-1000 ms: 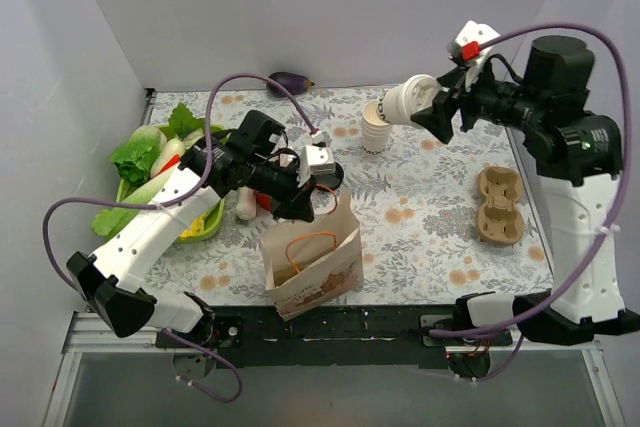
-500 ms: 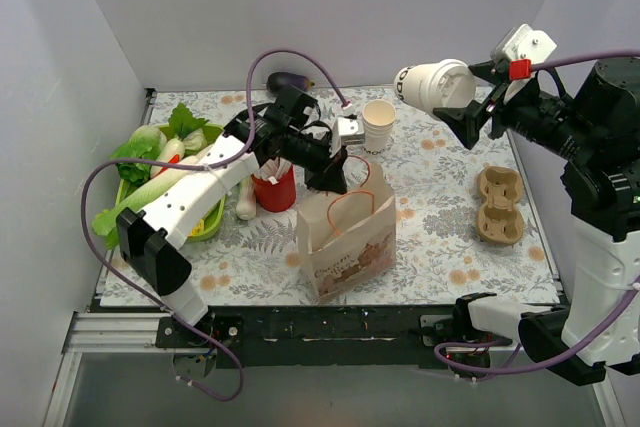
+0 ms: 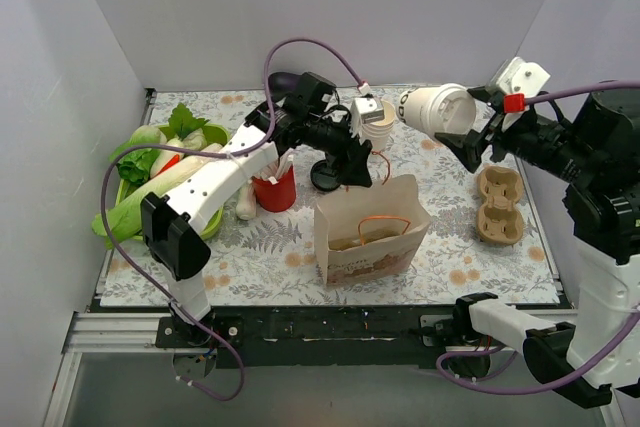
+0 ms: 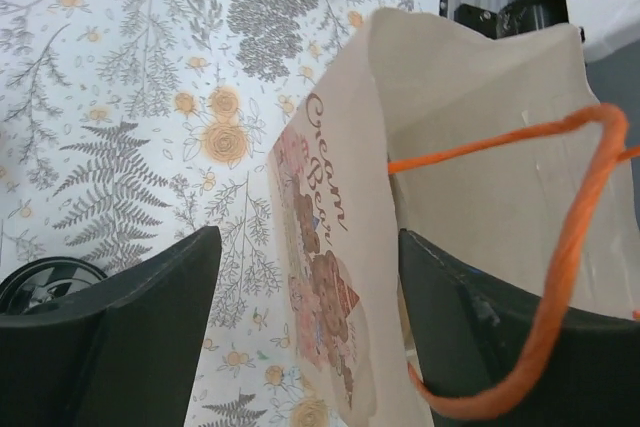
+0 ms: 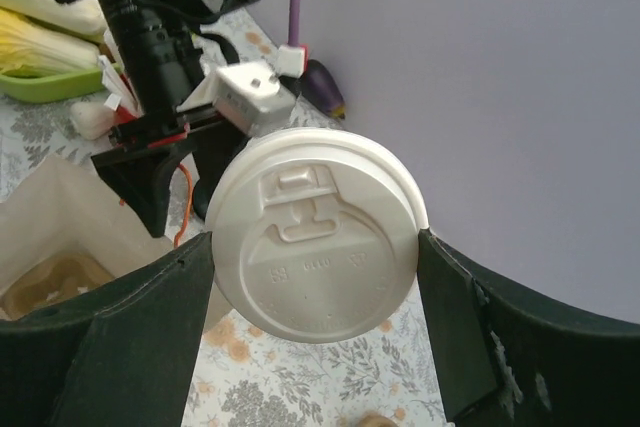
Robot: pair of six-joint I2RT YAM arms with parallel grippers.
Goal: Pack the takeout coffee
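My right gripper (image 3: 466,123) is shut on the takeout coffee (image 3: 432,110), a cream paper cup held on its side in the air above and right of the bag. Its white lid (image 5: 315,232) faces the right wrist camera, with a finger pressed on each side of its rim. The brown paper bag (image 3: 370,232) stands open at the table's front centre, orange handles (image 4: 575,247) up. My left gripper (image 3: 358,175) is open at the bag's back rim, and the bag's printed wall (image 4: 330,247) stands loose between its fingers.
A stack of lidless cups (image 3: 378,127) and a flat black lid (image 3: 325,175) sit behind the bag. A red cup (image 3: 273,190) and a green tray (image 3: 205,222) of vegetables are at the left. A brown cup carrier (image 3: 498,205) lies right. An eggplant (image 3: 285,80) rests by the back wall.
The left arm has dragged the bag rightward to the front centre, then opened its jaws off the rim. The right arm lifted the coffee and now is moving it through the air.
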